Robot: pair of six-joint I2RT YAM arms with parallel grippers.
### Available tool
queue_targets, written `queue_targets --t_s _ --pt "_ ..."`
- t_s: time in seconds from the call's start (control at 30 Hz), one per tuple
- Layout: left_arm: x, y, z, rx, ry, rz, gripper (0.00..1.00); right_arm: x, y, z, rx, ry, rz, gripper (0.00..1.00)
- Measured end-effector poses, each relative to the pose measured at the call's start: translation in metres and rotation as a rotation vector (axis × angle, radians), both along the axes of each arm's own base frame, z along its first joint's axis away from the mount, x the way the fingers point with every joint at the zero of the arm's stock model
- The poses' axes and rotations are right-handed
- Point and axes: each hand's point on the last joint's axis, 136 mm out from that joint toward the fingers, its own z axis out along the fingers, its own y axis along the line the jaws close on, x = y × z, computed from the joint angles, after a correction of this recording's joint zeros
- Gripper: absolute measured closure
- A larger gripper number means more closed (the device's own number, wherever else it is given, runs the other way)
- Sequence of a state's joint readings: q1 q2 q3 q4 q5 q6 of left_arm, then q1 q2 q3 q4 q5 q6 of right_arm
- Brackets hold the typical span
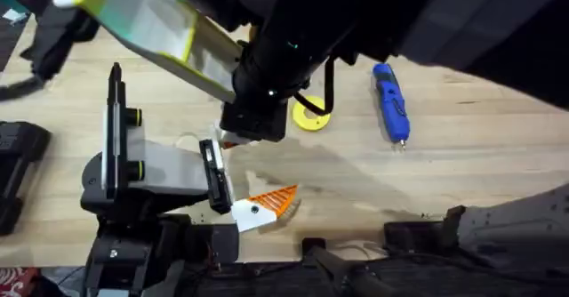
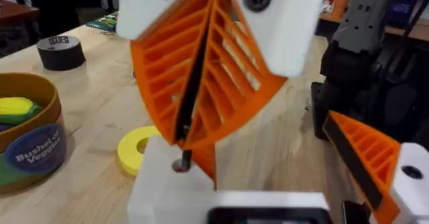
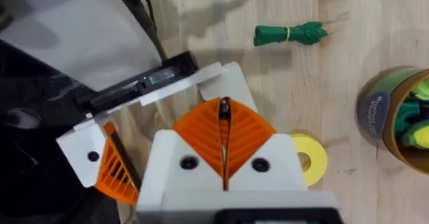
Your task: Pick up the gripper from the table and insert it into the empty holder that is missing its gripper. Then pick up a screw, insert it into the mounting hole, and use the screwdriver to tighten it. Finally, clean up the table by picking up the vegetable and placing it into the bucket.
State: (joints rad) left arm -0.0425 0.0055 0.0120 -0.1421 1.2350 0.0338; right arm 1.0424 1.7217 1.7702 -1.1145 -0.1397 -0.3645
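Right gripper (image 3: 224, 127) nearest, orange fingers pressed together on a small dark screw (image 3: 224, 108), probably, over the holder (image 3: 218, 78). Left gripper (image 2: 365, 163) beside it, state unclear. Vegetable (image 3: 289, 33) on bare table, well apart; bucket (image 3: 395, 117) and screwdriver (image 1: 391, 102) off aside.

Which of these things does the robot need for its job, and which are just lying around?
For the job: screwdriver, vegetable, bucket, screw pinched in the right end effector.
Just lying about: yellow disc, black tape roll.
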Motion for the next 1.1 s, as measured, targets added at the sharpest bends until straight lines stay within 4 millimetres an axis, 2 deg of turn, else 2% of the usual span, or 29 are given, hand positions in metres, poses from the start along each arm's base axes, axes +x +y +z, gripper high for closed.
queue_targets --t_s 1.1 --pt "0.0000 0.0000 0.0000 -0.002 0.007 0.000 0.015 0.0007 0.0009 -0.0053 -0.016 0.009 0.000 0.996"
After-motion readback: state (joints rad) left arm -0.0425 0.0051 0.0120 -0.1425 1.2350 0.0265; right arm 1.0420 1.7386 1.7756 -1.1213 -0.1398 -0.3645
